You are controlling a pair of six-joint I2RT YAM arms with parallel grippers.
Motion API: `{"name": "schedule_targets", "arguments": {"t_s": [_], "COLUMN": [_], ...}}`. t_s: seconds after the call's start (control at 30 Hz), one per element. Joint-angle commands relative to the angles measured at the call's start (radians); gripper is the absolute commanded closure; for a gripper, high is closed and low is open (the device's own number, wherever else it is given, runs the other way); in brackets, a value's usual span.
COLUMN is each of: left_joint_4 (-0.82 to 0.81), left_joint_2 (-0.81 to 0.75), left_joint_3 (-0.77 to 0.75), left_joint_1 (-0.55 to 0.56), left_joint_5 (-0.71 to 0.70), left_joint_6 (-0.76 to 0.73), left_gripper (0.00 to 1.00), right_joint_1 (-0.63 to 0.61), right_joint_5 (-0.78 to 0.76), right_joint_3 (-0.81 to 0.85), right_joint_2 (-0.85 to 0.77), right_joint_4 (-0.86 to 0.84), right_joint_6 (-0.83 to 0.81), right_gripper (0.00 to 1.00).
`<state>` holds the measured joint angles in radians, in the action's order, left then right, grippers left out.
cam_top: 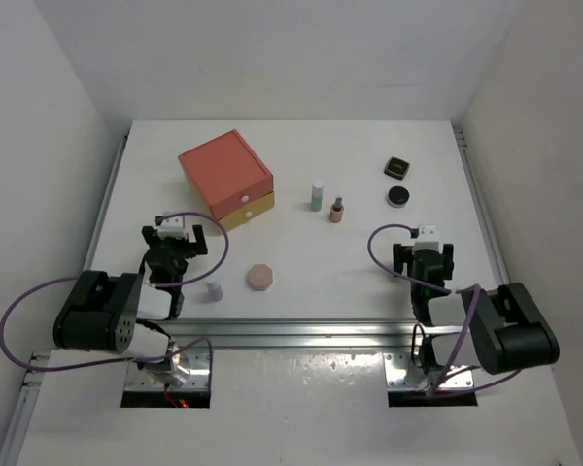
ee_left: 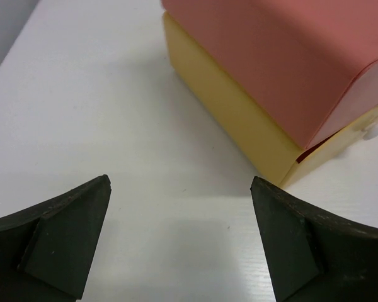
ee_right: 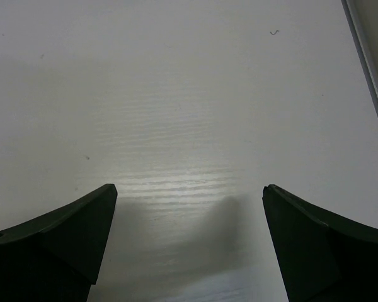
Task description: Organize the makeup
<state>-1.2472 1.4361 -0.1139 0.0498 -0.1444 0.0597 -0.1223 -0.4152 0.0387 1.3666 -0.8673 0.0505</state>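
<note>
The makeup is spread over the white table in the top view. A green-white bottle [cam_top: 317, 196] and a tan dark-capped bottle [cam_top: 337, 210] stand mid-table. A black square compact [cam_top: 398, 167] and a black round compact [cam_top: 398, 196] lie at the far right. A peach octagonal compact [cam_top: 260, 278] and a tiny white vial [cam_top: 215, 289] sit near the front. My left gripper [cam_top: 178, 233] is open and empty, left of the vial. My right gripper [cam_top: 425, 254] is open and empty over bare table. Neither wrist view shows any makeup.
An orange-and-yellow drawer box [cam_top: 227, 178] stands at the back left; its corner fills the upper right of the left wrist view [ee_left: 264, 82]. A metal rail [cam_top: 301, 332] runs along the table's near edge. White walls enclose the table.
</note>
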Motion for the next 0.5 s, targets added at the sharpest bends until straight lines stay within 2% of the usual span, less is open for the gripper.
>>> {"name": "schedule_targets", "arguments": {"t_s": [0.0,0.03,0.07,0.1,0.13,0.2,0.23,0.27,0.3,0.33,0.37,0.4,0.43,0.47], "left_joint_4": [0.296,0.477,0.617,0.731,0.849,0.868,0.833,0.81,0.795,0.805,0.834,0.871,0.914,1.024], "left_joint_2": [-0.127,-0.17,-0.186,-0.186,-0.222,-0.281,-0.357,-0.393,-0.422,-0.442,-0.451,-0.433,-0.409,-0.375], "left_joint_3": [-0.132,-0.217,-0.377,-0.436,-0.476,-0.498,-0.498,-0.489,-0.489,-0.51,-0.539,-0.579,-0.684,-0.749], "left_joint_1": [-0.024,-0.024,-0.015,-0.015,-0.015,-0.015,-0.005,-0.005,0.008,0.024,0.036,0.045,0.045,0.045], "left_joint_5": [0.141,0.196,0.272,0.253,0.218,0.161,0.161,0.161,0.161,0.189,0.212,0.241,0.25,0.25], "left_joint_6": [-0.027,-0.061,-0.127,-0.112,-0.045,-0.044,-0.066,-0.09,-0.106,-0.135,-0.205,-0.221,-0.221,-0.203], "left_gripper": [0.0,0.0,0.0,0.0,0.0,0.0,0.0,0.0,0.0,0.0,0.0,0.0,0.0,0.0], "right_joint_1": [-0.039,-0.04,-0.048,-0.051,-0.05,-0.072,-0.088,-0.108,-0.17,-0.195,-0.21,-0.253,-0.26,-0.272], "right_joint_5": [-0.04,-0.046,-0.05,-0.047,-0.039,-0.019,-0.028,-0.043,-0.139,-0.172,-0.197,-0.207,-0.2,-0.191], "right_joint_3": [0.056,0.116,0.18,0.216,0.325,0.412,0.553,0.61,0.665,0.779,0.913,1.064,1.149,1.308], "right_joint_2": [-0.122,-0.145,-0.179,-0.214,-0.224,-0.233,-0.227,-0.201,-0.16,-0.135,-0.076,-0.01,0.065,0.104], "right_joint_4": [0.199,0.376,0.428,0.479,0.613,0.7,0.781,0.854,0.922,0.954,1.097,1.16,1.229,1.284], "right_joint_6": [-0.024,-0.024,-0.02,-0.018,-0.027,-0.093,-0.209,-0.257,-0.303,-0.419,-0.448,-0.462,-0.45,-0.399], "right_gripper": [0.0,0.0,0.0,0.0,0.0,0.0,0.0,0.0,0.0,0.0,0.0,0.0,0.0,0.0]}}
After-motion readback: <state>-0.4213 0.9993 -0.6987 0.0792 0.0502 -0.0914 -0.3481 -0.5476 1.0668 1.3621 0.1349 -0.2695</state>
